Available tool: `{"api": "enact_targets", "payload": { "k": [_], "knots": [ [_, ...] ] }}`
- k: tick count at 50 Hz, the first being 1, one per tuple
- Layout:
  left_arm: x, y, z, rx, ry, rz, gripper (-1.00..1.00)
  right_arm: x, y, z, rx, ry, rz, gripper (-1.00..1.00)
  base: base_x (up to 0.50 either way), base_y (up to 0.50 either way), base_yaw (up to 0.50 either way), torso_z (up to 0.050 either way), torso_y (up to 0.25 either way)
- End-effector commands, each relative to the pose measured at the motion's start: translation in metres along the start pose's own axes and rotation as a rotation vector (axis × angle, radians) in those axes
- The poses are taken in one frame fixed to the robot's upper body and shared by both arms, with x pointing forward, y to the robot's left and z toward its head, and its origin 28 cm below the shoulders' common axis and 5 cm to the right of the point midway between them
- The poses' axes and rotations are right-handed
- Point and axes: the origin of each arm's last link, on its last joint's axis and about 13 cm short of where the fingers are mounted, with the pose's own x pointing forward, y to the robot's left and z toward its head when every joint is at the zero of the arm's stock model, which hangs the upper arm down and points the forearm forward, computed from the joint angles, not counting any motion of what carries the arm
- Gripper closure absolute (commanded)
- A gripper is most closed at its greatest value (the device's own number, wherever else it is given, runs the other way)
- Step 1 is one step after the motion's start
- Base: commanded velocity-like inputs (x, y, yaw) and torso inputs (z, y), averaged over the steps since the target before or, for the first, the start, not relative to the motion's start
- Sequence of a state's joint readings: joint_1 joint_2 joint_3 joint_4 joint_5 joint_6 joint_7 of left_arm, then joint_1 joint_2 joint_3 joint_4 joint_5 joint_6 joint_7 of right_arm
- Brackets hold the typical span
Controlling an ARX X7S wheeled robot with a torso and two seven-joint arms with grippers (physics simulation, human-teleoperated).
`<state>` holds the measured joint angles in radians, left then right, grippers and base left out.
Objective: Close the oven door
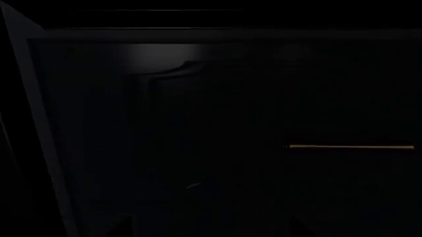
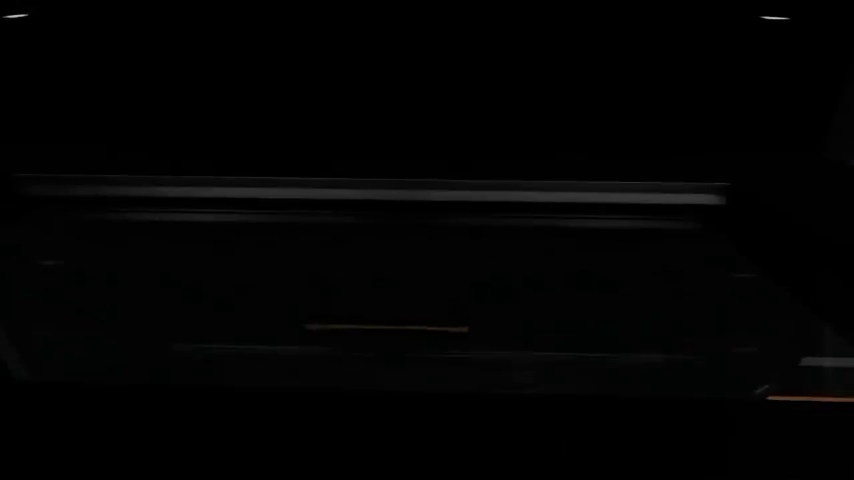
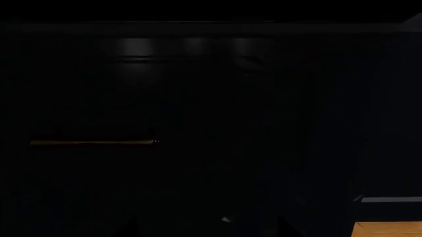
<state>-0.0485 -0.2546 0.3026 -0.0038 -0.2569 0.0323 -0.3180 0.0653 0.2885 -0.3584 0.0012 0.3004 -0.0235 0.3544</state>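
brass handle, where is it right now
The brass handle lies level low in the centre of the head view, on a dark front below a long pale edge. Both wrist views show it too; the rest is too dark to tell.

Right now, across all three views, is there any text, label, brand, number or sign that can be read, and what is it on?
None. All three views are very dark, and no lettering shows anywhere.
The black drawer front is plain, with only a thin brass handle.
The oven door shows as a pale strip in the head view, unmarked as far as can be told.
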Motion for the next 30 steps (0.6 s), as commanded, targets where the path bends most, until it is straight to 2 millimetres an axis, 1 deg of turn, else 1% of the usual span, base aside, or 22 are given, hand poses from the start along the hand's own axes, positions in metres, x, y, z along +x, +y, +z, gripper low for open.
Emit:
{"api": "enact_targets", "payload": {
  "k": [1,4,6,10,11,12,17,18,23,24,30],
  "knots": [
    [0.007,0.001,0.014,0.000,0.060,0.075,-1.00,0.000,-0.001,0.017,0.023,-0.028,-0.020,-1.00,0.00,0.00,0.00,0.000,0.000],
    [0.010,0.005,0.029,-0.001,0.036,0.096,-1.00,-0.004,-0.001,0.035,0.015,-0.092,-0.020,-1.00,0.00,0.00,0.00,0.000,0.000],
    [0.013,0.010,0.047,-0.006,0.001,0.142,-1.00,-0.007,-0.002,0.054,0.001,-0.138,-0.029,-1.00,0.00,0.00,0.00,0.000,0.000],
    [0.014,0.014,0.067,-0.012,-0.038,0.127,-1.00,-0.011,-0.006,0.071,-0.018,-0.192,-0.043,-1.00,0.00,0.00,0.00,0.000,0.000],
    [0.015,0.014,0.076,-0.025,-0.056,0.126,-1.00,-0.012,-0.007,0.077,-0.025,-0.209,-0.050,-1.00,0.00,0.00,0.00,0.000,0.000],
    [0.016,0.015,0.079,-0.027,-0.060,0.121,-1.00,-0.013,-0.008,0.080,-0.017,-0.211,-0.049,-1.00,0.00,0.00,0.00,0.000,0.000],
    [0.020,0.017,0.103,-0.047,-0.086,0.118,-1.00,-0.011,-0.012,0.099,-0.005,-0.242,-0.059,-1.00,0.00,0.00,0.00,0.000,0.000],
    [0.020,0.017,0.110,-0.056,-0.095,0.118,-1.00,-0.011,-0.013,0.105,-0.012,-0.251,-0.059,-1.00,0.00,0.00,0.00,0.000,0.000],
    [0.027,0.019,0.132,-0.077,-0.124,0.124,-1.00,-0.009,-0.016,0.130,-0.041,-0.289,-0.056,-1.00,0.00,0.00,0.00,0.000,0.000],
    [0.027,0.019,0.139,-0.081,-0.140,0.128,-1.00,-0.008,-0.017,0.137,-0.042,-0.301,-0.062,-1.00,0.00,0.00,0.00,0.000,0.000],
    [0.028,0.016,0.161,-0.092,-0.180,0.114,-1.00,-0.008,-0.020,0.160,-0.062,-0.363,-0.064,-1.00,0.00,0.00,0.00,0.000,0.000]
  ]
}}
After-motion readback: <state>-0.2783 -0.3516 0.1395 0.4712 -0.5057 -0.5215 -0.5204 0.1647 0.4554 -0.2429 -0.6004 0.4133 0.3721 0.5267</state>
